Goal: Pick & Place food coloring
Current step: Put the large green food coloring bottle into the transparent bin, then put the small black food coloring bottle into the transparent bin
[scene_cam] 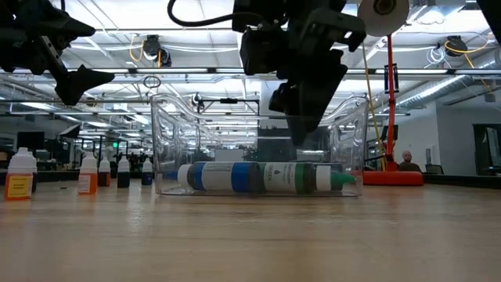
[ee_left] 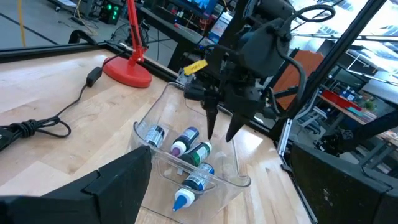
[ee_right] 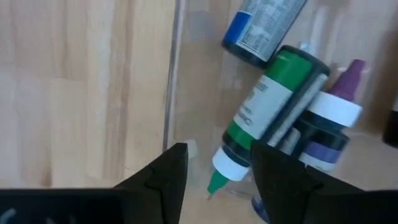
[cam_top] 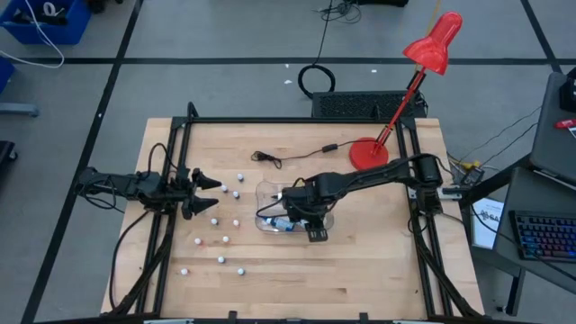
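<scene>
Several tiny food coloring bottles (cam_top: 224,240) with white caps stand scattered on the wooden table's left half; in the low view they show at the left (scene_cam: 88,178). A clear plastic tub (cam_top: 268,193) in the middle of the table holds larger bottles lying on their sides: a green one (ee_right: 267,106), a blue one (ee_right: 261,31) and a purple-tipped one (ee_right: 339,118). My right gripper (ee_right: 219,149) is open and points down into the tub, with its fingertips (ee_left: 210,134) just above the green bottle's tip and touching nothing. My left gripper (cam_top: 216,195) hovers open at the table's left, above the small bottles.
A red desk lamp stands on its base (cam_top: 367,154) at the far right, with its arm slanting up over the table's edge. Its black cable (cam_top: 270,160) lies behind the tub. Dark frame rails (cam_top: 171,225) run along the left and right sides of the table.
</scene>
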Controlling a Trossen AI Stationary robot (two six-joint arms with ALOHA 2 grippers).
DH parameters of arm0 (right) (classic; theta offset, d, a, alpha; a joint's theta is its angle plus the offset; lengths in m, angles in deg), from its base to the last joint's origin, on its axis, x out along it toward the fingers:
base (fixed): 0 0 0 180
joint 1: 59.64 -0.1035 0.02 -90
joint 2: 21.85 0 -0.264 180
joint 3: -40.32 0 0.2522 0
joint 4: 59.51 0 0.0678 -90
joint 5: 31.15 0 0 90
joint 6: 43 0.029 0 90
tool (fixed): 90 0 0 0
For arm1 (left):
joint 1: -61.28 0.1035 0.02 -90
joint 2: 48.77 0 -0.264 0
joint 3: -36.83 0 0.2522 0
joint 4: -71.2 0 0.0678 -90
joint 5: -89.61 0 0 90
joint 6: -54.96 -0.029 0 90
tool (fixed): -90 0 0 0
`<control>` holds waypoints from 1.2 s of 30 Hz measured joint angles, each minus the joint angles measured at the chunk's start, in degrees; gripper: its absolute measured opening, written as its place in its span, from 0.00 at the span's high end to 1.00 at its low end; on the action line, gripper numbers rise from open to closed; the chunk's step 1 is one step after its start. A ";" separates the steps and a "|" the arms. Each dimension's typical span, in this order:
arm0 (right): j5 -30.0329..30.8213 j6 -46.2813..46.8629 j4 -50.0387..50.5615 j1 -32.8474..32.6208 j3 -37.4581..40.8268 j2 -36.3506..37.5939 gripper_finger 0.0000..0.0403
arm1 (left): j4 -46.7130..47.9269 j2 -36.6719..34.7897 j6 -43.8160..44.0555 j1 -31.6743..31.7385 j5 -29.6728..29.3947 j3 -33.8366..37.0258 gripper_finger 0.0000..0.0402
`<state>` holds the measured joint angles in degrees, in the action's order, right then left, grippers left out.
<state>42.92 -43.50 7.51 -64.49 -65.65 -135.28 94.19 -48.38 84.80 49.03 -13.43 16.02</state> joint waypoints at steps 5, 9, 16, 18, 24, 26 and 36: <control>-0.90 -0.06 0.19 1.11 0.00 -0.08 0.60 | -0.02 0.00 0.00 0.00 -0.01 0.00 0.06; -0.81 -0.01 0.84 2.89 0.00 -0.08 0.60 | 0.00 0.00 0.00 0.00 0.00 0.00 0.06; -0.54 -0.04 1.30 4.72 0.04 1.62 0.61 | -0.02 0.00 0.00 0.00 0.00 0.00 0.06; 0.17 0.12 1.48 4.87 0.04 3.93 0.63 | -0.02 0.00 0.00 0.00 0.00 0.00 0.06; 7.44 -0.56 -7.54 2.32 8.32 20.63 0.84 | -0.02 0.00 0.00 0.00 -0.02 0.00 0.06; 11.52 -0.36 -14.22 0.89 16.64 29.96 0.93 | -0.02 0.00 0.00 0.00 0.00 0.00 0.06; 23.40 -0.50 -47.29 1.19 61.27 76.44 1.00 | -0.01 0.00 0.00 0.00 -0.02 0.00 0.06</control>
<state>66.32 -44.00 -39.77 -63.30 -4.38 -58.84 94.18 -48.38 84.80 49.03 -13.45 16.02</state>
